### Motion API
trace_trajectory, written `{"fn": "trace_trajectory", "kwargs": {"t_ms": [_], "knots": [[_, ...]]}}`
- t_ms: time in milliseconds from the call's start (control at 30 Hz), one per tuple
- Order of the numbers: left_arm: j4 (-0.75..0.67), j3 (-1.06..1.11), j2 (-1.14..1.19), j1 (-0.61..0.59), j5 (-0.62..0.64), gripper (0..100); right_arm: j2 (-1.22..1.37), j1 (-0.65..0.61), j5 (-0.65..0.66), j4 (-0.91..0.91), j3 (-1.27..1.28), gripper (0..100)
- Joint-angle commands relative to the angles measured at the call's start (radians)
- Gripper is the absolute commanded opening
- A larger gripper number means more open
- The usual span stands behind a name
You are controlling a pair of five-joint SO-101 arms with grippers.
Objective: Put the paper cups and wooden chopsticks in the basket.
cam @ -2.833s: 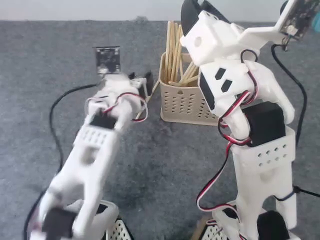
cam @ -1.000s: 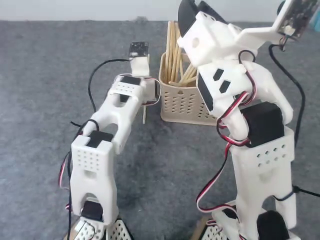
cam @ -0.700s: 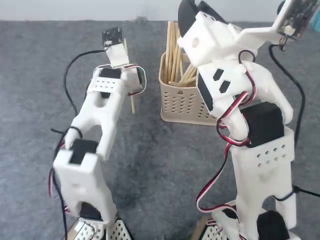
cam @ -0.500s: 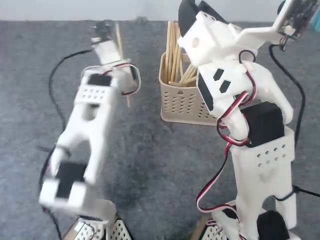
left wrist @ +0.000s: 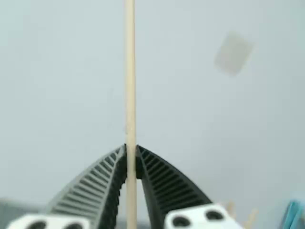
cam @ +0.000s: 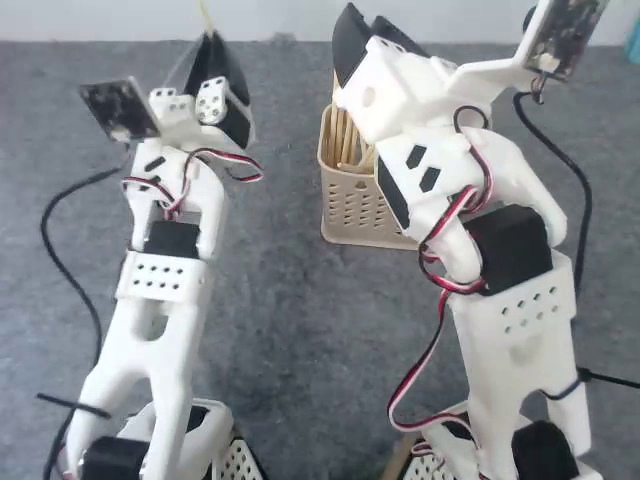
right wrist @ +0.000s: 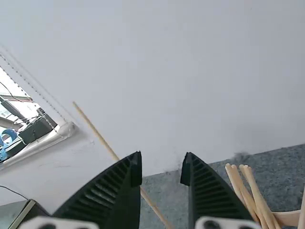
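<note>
Left gripper (left wrist: 130, 149): ribbed black fingers pinched on thin round wooden chopstick (left wrist: 129, 71); stick's long axis in line with gripper, pointing upward, held high left of basket (cam: 365, 205); basket beige, perforated, rectangular, on grey carpet (cam: 300, 310); holds bundle of chopsticks (cam: 345, 140) standing on end; right gripper (right wrist: 161, 164) above basket, fingers apart, gripping nothing.

No readable text, labels or numbers anywhere.

Grey felt-like table (cam: 290, 320), beige perforated basket (cam: 356, 212) standing on it
</note>
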Motion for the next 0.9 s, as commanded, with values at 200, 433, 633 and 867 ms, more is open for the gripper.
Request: {"fn": "trace_trajectory", "kwargs": {"t_ms": [200,433,633,867], "knots": [[-0.324,0.131,-0.044,0.262,0.003,1,-0.018,-0.007,-0.005,-0.001,-0.011,14.0],[-0.565,0.177,0.140,0.278,0.003,1,-0.018,-0.007,-0.005,-0.001,-0.011,14.0],[-0.770,0.165,0.338,0.284,0.003,1,-0.018,-0.005,0.034,-0.001,-0.011,14.0],[-0.809,0.157,0.385,0.259,0.009,1,-0.018,-0.005,0.049,-0.001,-0.011,14.0]]}}
